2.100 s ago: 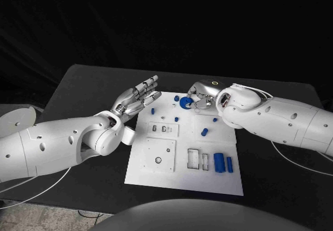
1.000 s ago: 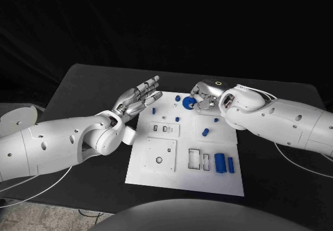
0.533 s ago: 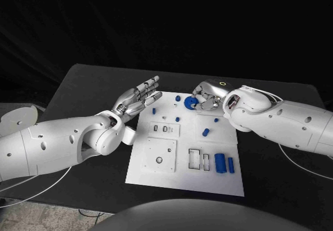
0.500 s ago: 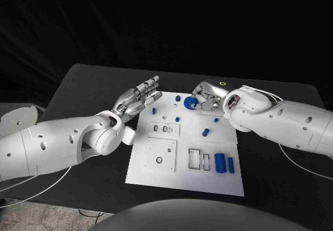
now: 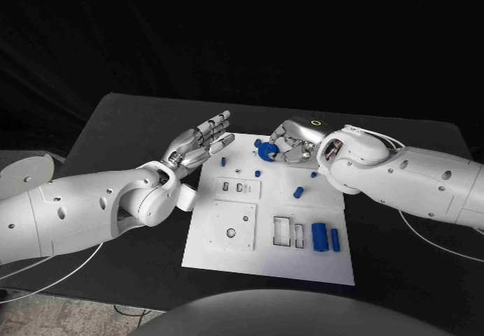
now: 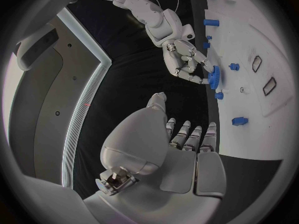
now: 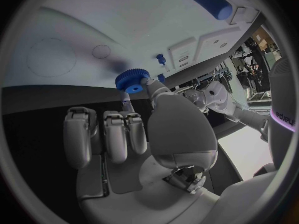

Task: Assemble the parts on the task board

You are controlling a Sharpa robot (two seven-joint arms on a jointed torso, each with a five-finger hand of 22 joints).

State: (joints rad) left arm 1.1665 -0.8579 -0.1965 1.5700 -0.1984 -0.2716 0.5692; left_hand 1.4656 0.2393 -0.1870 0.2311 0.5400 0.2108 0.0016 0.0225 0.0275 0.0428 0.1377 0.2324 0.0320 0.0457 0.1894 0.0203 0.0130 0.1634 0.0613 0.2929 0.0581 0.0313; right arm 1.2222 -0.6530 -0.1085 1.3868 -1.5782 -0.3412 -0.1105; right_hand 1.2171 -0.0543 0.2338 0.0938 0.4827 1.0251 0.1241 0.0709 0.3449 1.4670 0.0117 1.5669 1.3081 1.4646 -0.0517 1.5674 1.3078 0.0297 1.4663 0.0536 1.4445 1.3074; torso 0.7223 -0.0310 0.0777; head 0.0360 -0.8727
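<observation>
The right hand [image 5: 292, 145] pinches a blue gear [image 5: 266, 152] above the task board's [image 5: 264, 262] far edge; the left hand [image 5: 198, 143] hovers open. Most parts look unassembled.

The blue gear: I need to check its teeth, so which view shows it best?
The right wrist view: the blue gear faces the camera, teeth visible, pinched by the right hand. The left wrist view shows it edge-on; the head view shows it small.

1. The left hand [image 5: 202, 141] is flat, fingers spread, beside the task board's [image 5: 264, 262] far left corner.
2. The right hand [image 5: 287, 143] pinches a blue gear [image 5: 267, 152] over the board's far edge.
</observation>
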